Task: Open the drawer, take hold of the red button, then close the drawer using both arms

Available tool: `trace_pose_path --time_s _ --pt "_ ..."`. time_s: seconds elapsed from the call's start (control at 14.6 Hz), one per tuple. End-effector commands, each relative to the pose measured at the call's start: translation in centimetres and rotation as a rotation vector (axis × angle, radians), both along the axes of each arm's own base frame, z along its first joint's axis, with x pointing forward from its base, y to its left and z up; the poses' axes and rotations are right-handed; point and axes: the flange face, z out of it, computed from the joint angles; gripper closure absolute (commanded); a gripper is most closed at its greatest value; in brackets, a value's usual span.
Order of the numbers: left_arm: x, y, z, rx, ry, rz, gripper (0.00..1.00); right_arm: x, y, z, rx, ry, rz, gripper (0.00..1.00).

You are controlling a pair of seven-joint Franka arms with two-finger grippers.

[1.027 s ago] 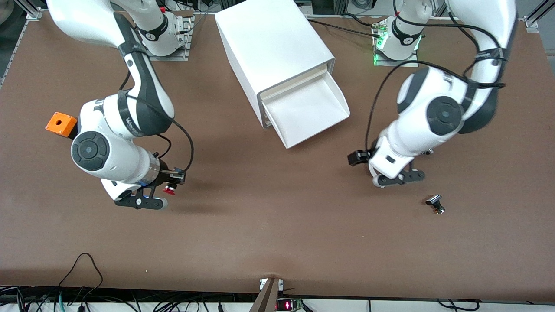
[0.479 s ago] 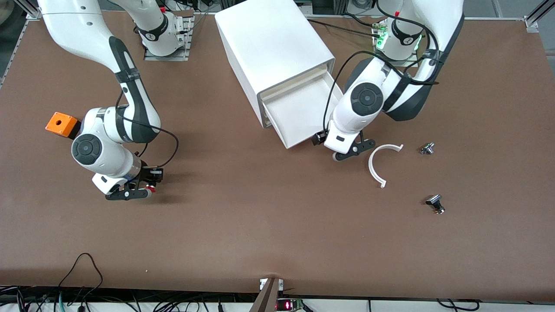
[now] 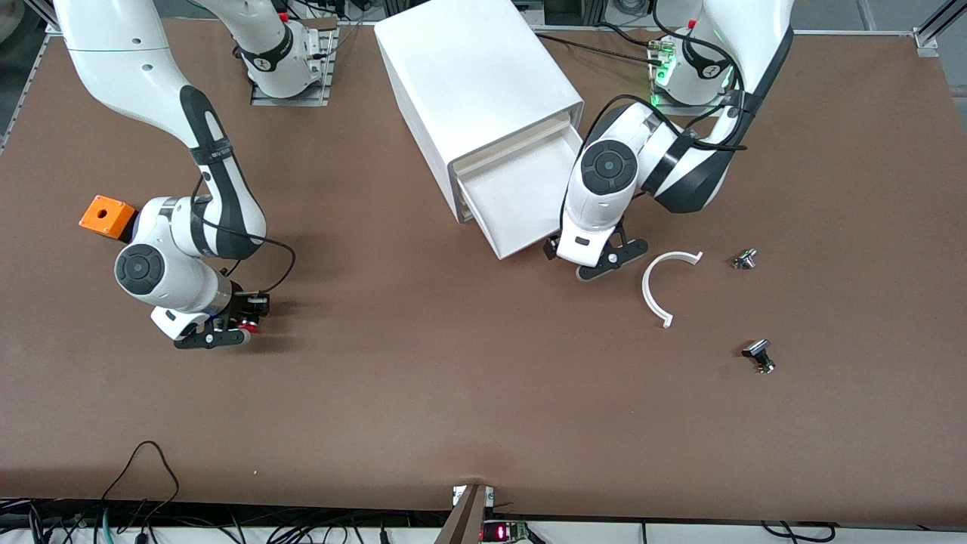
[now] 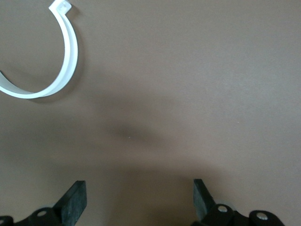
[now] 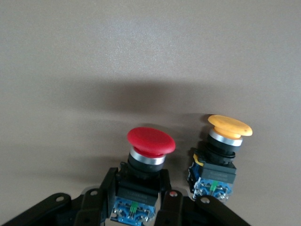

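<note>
A: Right gripper [image 5: 136, 207] is clenched on your red button [image 5: 150, 141], low over the table by the orange box [image 3: 106, 216]. Left gripper [image 4: 140, 197] hangs spread wide.

B: Grab's done then. Drawer [image 3: 521, 200] stands open; you want the left one pushing its front in next.

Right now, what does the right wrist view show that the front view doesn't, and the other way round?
Only the right wrist view shows the orange-yellow-headed push button standing beside the red mushroom-headed push button, which the right gripper is clamping. Only the front view shows the open white tray drawer, the left gripper beside it, the curved white plastic strip and the orange box. Both share the brown table.
</note>
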Motion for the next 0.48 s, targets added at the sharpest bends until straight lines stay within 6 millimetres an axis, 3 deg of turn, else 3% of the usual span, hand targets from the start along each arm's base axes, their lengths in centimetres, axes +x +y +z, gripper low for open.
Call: trace_pose_path --time_s 0.0,0.14,0.41 --pt "-0.6 -1.5 -1.0 0.012 -0.020 -0.003 0.01 0.3 -0.1 0.4 0.036 -0.013 -0.008 0.45" --pt "-1.5 -2.4 -1.2 0.014 -0.012 -0.020 0.01 0.7 0.0 1.0 0.039 -0.025 -0.011 0.02" --pt "-3.9 -4.6 -1.4 0.021 0.006 -0.045 0.01 1.8 0.7 4.9 0.051 -0.046 0.000 0.01"
